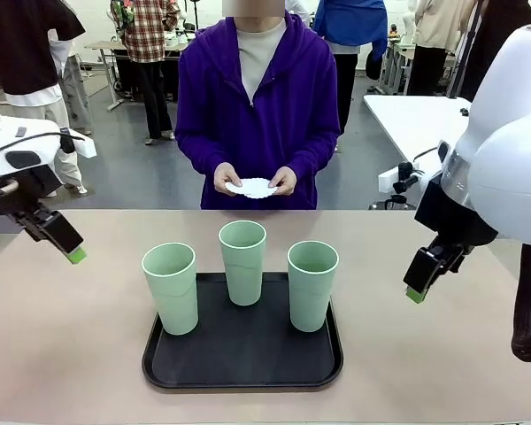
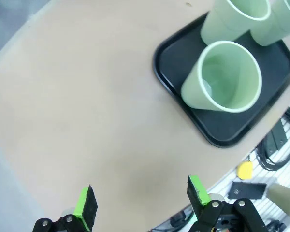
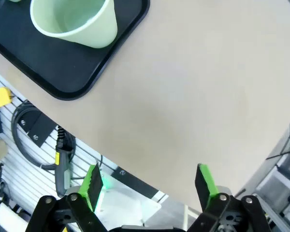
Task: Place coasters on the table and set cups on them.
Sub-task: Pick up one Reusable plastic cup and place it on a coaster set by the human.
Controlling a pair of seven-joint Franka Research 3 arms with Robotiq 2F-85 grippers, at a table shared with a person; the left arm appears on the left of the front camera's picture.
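Observation:
Three mint-green cups stand upright on a black tray (image 1: 248, 372) in the middle of the beige table (image 1: 71, 345): the left cup (image 1: 170, 288), the middle cup (image 1: 243, 261), the right cup (image 1: 311, 284). At the far side a person holds white coasters (image 1: 251, 187) in both hands above the table edge. My left gripper (image 1: 71, 252) hovers open over the table's left side, well clear of the tray; its view shows the nearest cup (image 2: 224, 77). My right gripper (image 1: 418, 288) hangs open to the right of the tray, with a cup (image 3: 75, 21) at the top of its view.
The tray's rim (image 2: 222, 140) lies close to the table's near edge. Cables and small parts (image 2: 275, 145) lie below that edge. A white table (image 1: 416, 119) stands at the back right. Other people stand in the background.

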